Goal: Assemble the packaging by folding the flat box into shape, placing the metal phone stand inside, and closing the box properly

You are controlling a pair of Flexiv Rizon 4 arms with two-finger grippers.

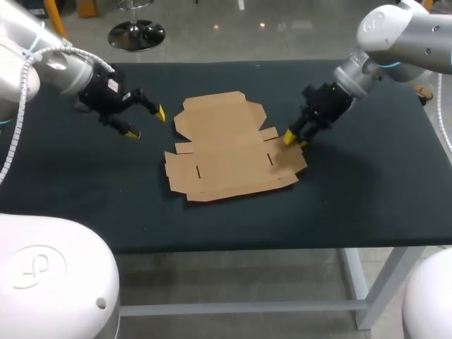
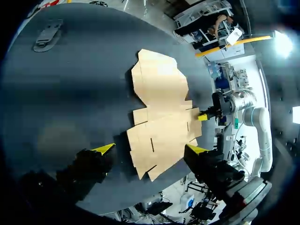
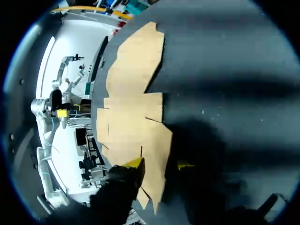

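Head view: the flat cardboard box (image 1: 233, 148) lies unfolded mid-table (image 1: 367, 198). The left gripper (image 1: 146, 122) hangs just off the box's left side, fingers spread wide, holding nothing. The right gripper (image 1: 294, 139) is down at the box's right edge, right on a side flap.

Left wrist view: the wide-spread yellow tips frame the box's near end, clear of the card. A grey phone stand (image 2: 48, 35) lies flat, well apart from the box.

Right wrist view: fingers parted and straddling the box's edge, one tip over the card, the other over bare table, not pinching
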